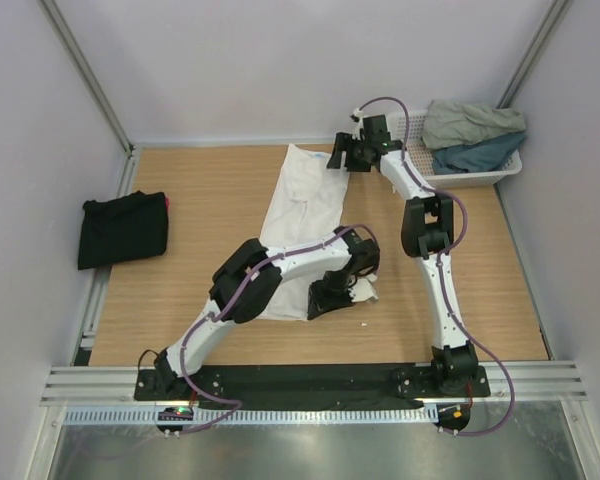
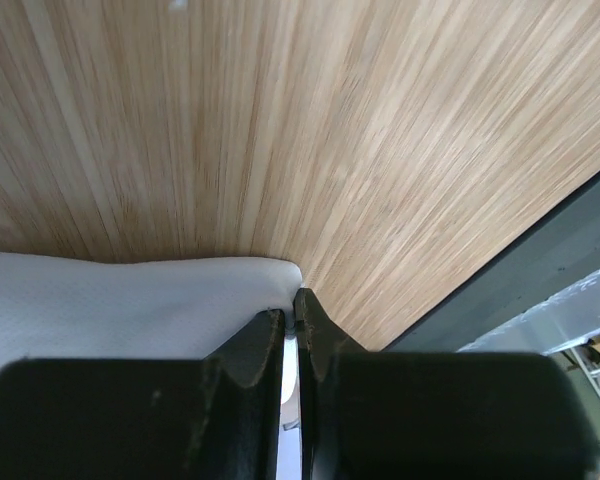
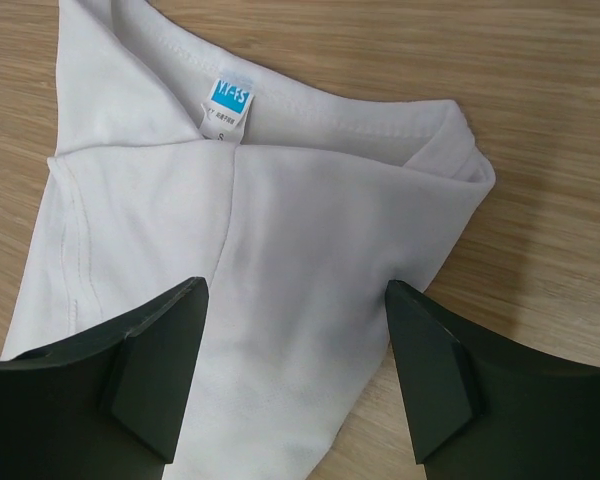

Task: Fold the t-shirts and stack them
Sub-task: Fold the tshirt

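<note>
Soft, light, limp white t-shirt (image 1: 302,200), laid lengthwise on the table (image 1: 205,200). Near hem corner pinched tight in left gripper (image 2: 292,318); right gripper (image 3: 295,290) spread wide over the collar end (blue label (image 3: 232,95) just ahead), holding nothing. Best taken by doubled edges; likely to sag elsewhere.

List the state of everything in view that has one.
white t-shirt, folded lengthwise, flat on table, near corner pinched.
black t-shirt, folded, at table's left edge.
grey-green t-shirt, crumpled in basket.
teal t-shirt, crumpled in basket.
left end effector, shut on white t-shirt.
right end effector, open above white t-shirt.
</note>
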Controlling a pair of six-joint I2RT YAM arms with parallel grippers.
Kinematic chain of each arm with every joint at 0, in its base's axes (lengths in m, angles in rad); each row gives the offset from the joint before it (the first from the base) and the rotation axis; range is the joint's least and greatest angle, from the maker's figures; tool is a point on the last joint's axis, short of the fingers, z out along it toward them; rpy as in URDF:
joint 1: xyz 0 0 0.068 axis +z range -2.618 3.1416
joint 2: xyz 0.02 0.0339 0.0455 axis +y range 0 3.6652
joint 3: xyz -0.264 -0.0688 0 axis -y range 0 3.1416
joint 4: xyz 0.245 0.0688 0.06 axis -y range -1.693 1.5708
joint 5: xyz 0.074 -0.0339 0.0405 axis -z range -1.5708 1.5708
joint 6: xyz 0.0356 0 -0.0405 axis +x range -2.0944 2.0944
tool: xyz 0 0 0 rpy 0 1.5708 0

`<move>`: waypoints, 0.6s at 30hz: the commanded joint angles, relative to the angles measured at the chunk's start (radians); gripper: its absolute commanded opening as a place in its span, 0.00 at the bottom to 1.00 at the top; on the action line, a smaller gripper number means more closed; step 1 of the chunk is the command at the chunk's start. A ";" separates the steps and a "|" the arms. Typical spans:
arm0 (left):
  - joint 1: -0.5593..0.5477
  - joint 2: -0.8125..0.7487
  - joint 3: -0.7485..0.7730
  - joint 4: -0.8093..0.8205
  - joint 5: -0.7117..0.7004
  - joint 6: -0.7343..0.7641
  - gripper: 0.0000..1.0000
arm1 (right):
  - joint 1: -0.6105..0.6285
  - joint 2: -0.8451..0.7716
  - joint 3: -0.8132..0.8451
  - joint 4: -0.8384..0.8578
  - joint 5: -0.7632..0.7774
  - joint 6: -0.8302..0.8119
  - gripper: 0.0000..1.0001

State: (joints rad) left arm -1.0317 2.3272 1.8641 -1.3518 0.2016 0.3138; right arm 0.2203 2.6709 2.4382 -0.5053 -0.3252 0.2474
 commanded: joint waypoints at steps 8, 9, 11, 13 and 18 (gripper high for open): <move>-0.060 0.072 0.176 -0.024 -0.060 0.031 0.06 | 0.005 0.037 0.113 0.106 -0.067 0.020 0.78; -0.071 0.081 0.199 -0.023 -0.074 0.034 0.06 | 0.005 0.041 0.125 0.114 -0.067 0.018 0.78; -0.086 0.084 0.220 -0.015 -0.085 0.048 0.06 | 0.005 0.044 0.134 0.129 -0.061 0.018 0.78; -0.093 0.086 0.242 -0.006 -0.096 0.047 0.06 | 0.007 0.037 0.139 0.136 -0.060 0.007 0.79; -0.102 0.061 0.262 0.008 -0.125 0.033 0.09 | -0.001 -0.031 0.140 0.108 -0.068 -0.023 0.80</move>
State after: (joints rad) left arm -1.1259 2.4115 2.0872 -1.3518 0.1059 0.3367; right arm 0.2203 2.7159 2.5282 -0.4206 -0.3740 0.2516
